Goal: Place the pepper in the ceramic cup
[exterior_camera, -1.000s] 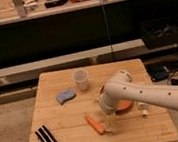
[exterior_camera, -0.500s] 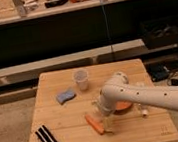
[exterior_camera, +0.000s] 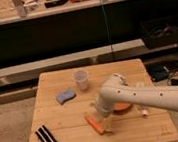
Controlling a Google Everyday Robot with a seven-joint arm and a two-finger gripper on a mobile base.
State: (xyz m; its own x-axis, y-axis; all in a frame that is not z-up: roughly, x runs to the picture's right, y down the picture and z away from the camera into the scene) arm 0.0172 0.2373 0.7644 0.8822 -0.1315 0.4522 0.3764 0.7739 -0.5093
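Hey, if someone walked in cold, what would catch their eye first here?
The big white arm stretched in from the right, its open gripper low beside the pepper, near the front edge of the table. Then the cup standing toward the back, apart from both.

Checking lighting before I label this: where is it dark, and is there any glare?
Camera view: the wooden table is evenly lit, the recess behind it nearly black; no glare on the ceramic cup; the open end effector hangs just over the pepper, which is clearly lit.
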